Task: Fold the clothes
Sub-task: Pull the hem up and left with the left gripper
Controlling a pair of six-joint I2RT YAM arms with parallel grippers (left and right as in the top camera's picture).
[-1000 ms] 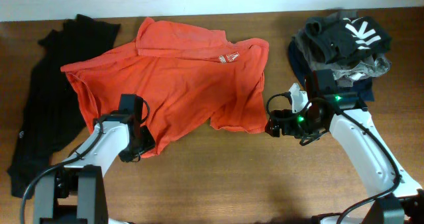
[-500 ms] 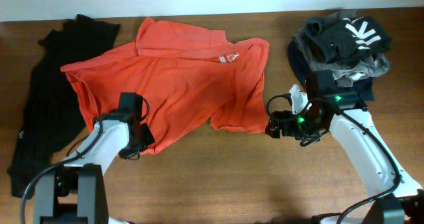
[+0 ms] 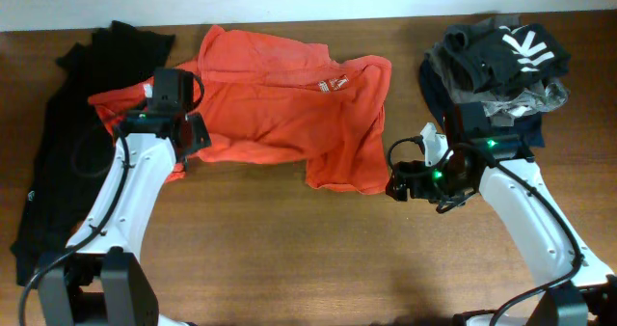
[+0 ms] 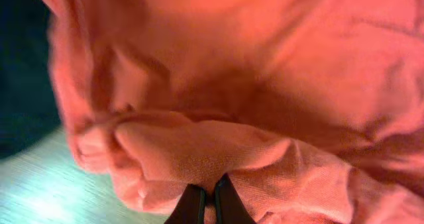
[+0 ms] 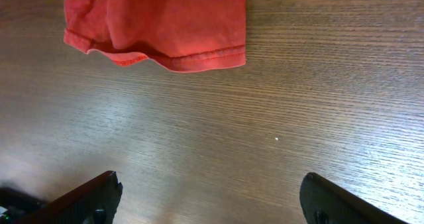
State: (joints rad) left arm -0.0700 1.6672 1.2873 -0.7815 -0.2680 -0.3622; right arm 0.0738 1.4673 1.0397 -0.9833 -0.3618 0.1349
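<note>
The orange-red T-shirt [image 3: 280, 114] lies rumpled across the back middle of the tabletop [image 3: 308, 258], with a small white label [image 3: 330, 83] showing near its upper right. Its left side reaches the black garment [image 3: 67, 133], which stretches along the left side of the tabletop.

The left arm [image 3: 130, 186] reaches from the front edge up to the left part of the T-shirt. In the left wrist view, the left fingers [image 4: 191, 207] are clenched together on a thick, rolled fold of the orange fabric. More of the T-shirt fills that view above them. A dark patch shows at the upper left and pale tabletop at the lower left.

The right fingers [image 5: 93, 194] stand wide apart and grasp nothing. They hang over bare wood, just beside the T-shirt's lower right corner, whose hem lies ahead of them without touching. Behind the right arm [image 3: 525, 215], at the back right, sits a heap of clothes [image 3: 496, 61] in dark and grey cloth, 1 piece black with white stripes.
</note>
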